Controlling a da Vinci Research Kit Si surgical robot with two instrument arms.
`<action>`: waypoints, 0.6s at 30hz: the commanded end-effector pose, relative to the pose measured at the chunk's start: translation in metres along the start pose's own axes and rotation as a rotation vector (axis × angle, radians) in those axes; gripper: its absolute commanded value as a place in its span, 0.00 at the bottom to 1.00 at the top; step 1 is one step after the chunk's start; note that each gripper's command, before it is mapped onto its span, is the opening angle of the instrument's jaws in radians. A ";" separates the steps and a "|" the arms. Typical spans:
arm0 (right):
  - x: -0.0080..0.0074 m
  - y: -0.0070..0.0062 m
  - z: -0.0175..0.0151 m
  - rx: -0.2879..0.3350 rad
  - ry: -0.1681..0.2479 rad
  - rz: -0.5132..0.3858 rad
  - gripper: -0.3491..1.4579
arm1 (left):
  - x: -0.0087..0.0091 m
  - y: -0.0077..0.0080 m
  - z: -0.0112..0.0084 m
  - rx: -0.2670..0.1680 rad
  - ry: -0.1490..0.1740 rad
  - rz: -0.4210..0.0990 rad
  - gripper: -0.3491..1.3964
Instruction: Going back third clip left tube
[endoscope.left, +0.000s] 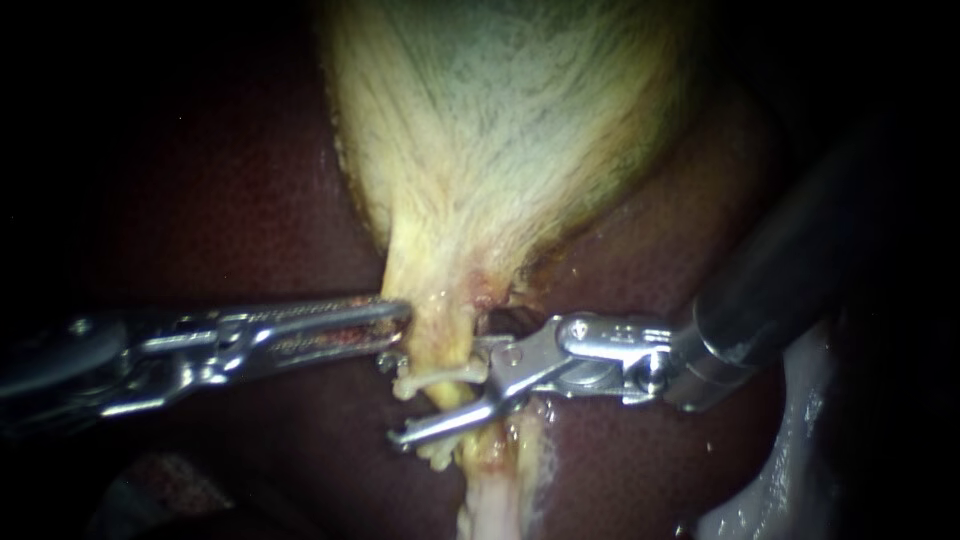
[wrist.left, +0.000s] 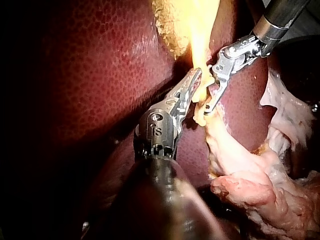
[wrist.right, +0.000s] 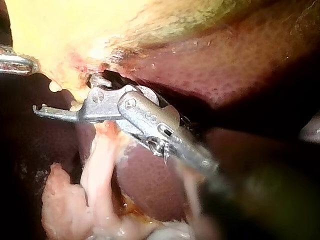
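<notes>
The gallbladder (endoscope.left: 500, 120) hangs pale yellow-green in the upper middle of the endoscope view, with the dark red liver (endoscope.left: 230, 200) on both sides of it. It narrows downward into a yellowish tube (endoscope.left: 440, 335), which runs on toward the view's lower edge.

The left instrument (endoscope.left: 400, 325) comes in level across the liver. Its jaws lie almost together, and their tip meets the left side of the narrowing tissue where the gallbladder passes into the tube. They seem to pinch the edge of that tissue, though the contact is partly hidden.

The right instrument (endoscope.left: 440, 395) reaches the same spot from the other side, and its jaws stand clearly apart and grip nothing. The lower jaw slants across the front of the tube, its hooked tip out past the tube's left side. The upper jaw passes behind the tube, its tip showing past the tube's left side.

A white clip (endoscope.left: 440, 378) lies across the tube in the gap between these jaws. A second white clip (endoscope.left: 437, 455) sits on the tube just below the lower jaw. Which tube this is, left or right, the view does not show.

In the wrist views the two tips stand close together on either side of the tube. Loose pale tissue (wrist.left: 250, 185) trails away below them over the liver.
</notes>
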 end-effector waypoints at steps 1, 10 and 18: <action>-0.0001 0.0001 -0.0004 -0.002 0.001 0.002 0.52 | 0.0000 0.0000 0.0000 0.000 0.000 0.001 0.00; -0.0009 -0.0017 -0.0042 -0.010 0.002 -0.002 0.52 | 0.0001 0.0003 -0.0001 0.002 0.001 0.001 0.00; -0.0007 -0.0039 -0.0104 -0.030 -0.017 -0.047 0.52 | 0.0000 0.0006 -0.0001 0.003 0.001 0.001 0.00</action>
